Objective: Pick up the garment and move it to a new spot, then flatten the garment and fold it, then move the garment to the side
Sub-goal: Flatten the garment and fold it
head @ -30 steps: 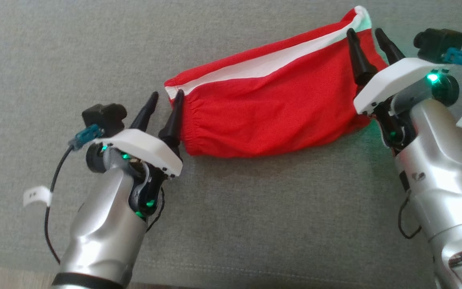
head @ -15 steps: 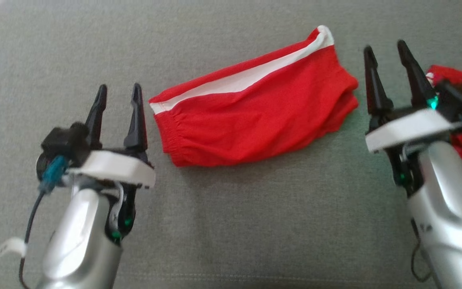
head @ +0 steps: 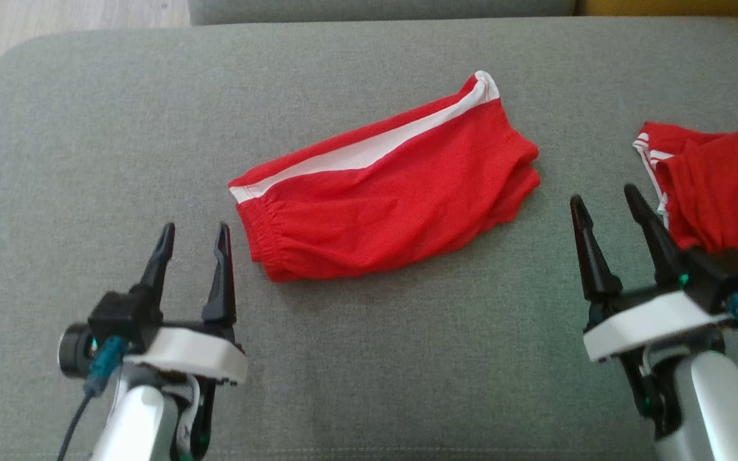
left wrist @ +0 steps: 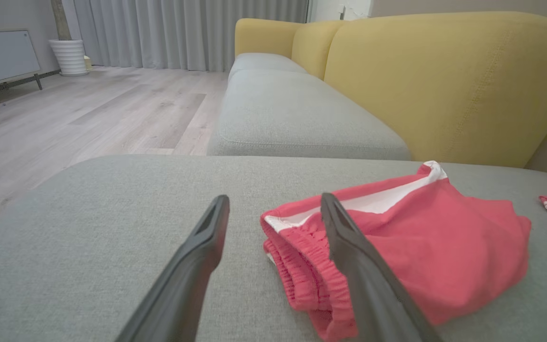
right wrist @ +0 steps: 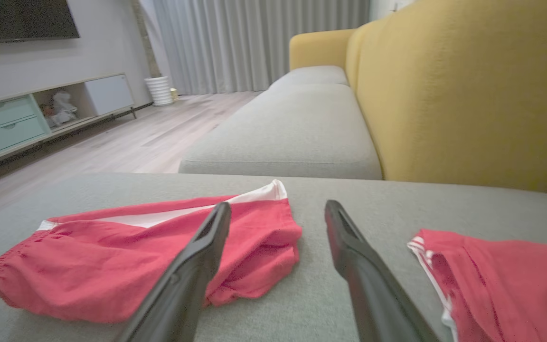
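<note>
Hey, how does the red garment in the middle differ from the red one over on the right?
The middle garment is folded into a tidy band; the right garment lies rumpled. The middle garment has one broad white stripe along its far edge; the right garment has thin white stripes at its end. Both are red and rest on the grey cushion.
</note>
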{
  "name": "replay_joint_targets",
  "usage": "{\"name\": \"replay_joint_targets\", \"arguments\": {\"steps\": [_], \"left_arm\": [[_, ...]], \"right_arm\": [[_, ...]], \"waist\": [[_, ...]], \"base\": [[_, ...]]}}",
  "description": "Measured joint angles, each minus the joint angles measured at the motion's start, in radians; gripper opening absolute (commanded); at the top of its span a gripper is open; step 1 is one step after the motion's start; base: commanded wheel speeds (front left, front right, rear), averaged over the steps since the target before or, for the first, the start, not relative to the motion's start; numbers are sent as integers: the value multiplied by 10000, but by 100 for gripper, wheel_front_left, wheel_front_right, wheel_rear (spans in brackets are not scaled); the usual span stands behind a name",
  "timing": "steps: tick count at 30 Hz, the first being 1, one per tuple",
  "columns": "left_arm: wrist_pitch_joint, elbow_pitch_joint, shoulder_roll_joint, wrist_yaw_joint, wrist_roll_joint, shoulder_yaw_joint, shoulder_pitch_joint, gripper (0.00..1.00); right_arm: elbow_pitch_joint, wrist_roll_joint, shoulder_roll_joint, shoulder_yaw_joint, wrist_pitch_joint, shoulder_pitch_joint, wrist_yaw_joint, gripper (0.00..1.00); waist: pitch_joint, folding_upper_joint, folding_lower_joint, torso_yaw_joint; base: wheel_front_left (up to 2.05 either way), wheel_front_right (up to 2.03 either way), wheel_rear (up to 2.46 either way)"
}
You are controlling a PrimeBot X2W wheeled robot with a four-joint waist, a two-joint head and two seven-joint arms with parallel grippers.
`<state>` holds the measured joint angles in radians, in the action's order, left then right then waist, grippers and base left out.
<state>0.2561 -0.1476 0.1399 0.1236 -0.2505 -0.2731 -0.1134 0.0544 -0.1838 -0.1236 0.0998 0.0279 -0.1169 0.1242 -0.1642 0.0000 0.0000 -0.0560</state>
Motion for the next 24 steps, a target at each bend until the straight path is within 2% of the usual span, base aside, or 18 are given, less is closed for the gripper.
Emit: {"name": "replay_joint_targets", "arguments": {"steps": [10,24], "left_arm": [[0,4,2,86,58,-17,319,100],[0,4,-13,81,115,-27,300,100]], "right_arm": [[-840,92,288,-190,-474,705,-2,100],[-767,90,380,-391,-681,704,-2,100]], "waist": [[206,0,0,63],[120,0,0,-4]], "base": [[0,0,0],[0,0,0]]}}
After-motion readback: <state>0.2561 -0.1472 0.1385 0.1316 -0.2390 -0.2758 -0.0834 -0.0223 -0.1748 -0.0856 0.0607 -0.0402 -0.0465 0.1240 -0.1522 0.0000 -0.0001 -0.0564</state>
